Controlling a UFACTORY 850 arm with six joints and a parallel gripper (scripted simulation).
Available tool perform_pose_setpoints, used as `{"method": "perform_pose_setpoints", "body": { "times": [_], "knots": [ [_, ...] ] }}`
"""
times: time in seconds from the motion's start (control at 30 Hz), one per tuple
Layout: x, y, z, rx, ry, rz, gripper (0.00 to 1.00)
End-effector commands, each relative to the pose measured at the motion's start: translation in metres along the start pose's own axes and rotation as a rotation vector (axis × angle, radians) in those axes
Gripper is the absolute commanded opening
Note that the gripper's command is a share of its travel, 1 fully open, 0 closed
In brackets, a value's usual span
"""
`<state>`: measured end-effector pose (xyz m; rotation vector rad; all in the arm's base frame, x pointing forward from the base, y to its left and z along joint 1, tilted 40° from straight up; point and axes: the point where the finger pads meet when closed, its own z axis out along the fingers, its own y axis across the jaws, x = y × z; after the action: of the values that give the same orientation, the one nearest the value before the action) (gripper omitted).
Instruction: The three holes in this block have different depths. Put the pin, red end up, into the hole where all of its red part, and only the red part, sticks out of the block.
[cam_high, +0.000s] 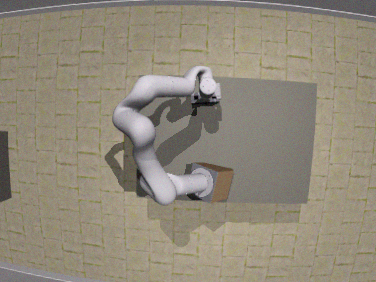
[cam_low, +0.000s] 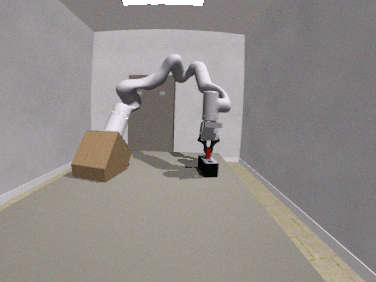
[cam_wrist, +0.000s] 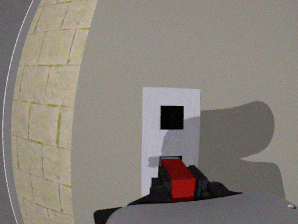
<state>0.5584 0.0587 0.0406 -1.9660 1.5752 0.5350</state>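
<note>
Claw (cam_wrist: 178, 183): I see it pinching the pin (cam_wrist: 178, 177) by its red end.
Block (cam_wrist: 170, 137): under the claw, by the table's (cam_high: 280, 150) far-right corner from the outside view.
Risk: I may let go over a wrong-depth hole, hiding or overexposing red.
Views: wrist shows one dark hole (cam_wrist: 172, 117); overhead hides the block.

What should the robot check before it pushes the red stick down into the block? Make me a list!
1. Hand gripping the pin: ok, closed on it.
2. Red end up: ok, red shows at the top in the exterior view.
3. Pin over the block: ok.
4. Pin lined up with a hole: cannot tell, the hand hides it.
5. Right-depth hole chosen: cannot tell; only one open hole is visible.
6. Pin already seated: cannot tell.
</note>
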Motion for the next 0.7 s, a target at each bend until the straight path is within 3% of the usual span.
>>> {"method": "perform_pose_setpoints", "body": {
  "times": [0.0, 0.67],
  "knots": [
    [0.0002, -0.0008, -0.0008, 0.002, 0.001, 0.0, 0.0],
    [0.0004, -0.0002, 0.0032, 0.002, 0.001, 0.0, 0.0]
  ]
}}
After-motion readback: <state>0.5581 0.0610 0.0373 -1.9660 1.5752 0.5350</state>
